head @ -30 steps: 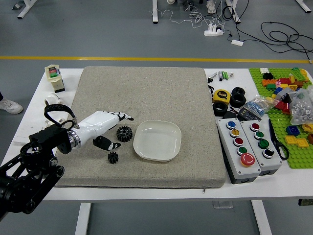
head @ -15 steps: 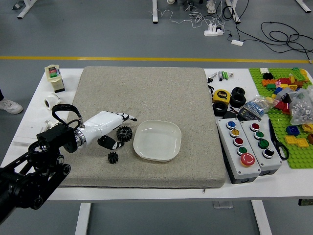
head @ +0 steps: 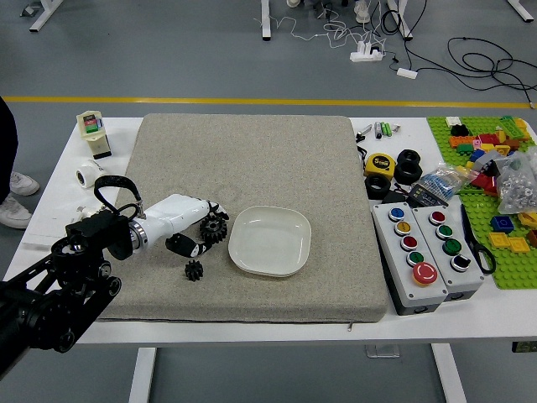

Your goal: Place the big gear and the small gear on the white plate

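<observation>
White left hand [head: 178, 217] at big gear [head: 214, 228], can't tell if clenched; small gear [head: 194, 270] near; button boxes [head: 414, 294] beside mat [head: 252, 159].

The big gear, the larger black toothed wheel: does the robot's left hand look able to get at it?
Very likely yes: the left hand is right at the big gear, with nothing apparent between them. The small gear and white plate both look out of its way.

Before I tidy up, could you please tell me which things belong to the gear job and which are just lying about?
For the job: big gear, small gear, white plate, left hand.

Lying about: tape measure, button boxes, toy bricks, green baseplate.
</observation>
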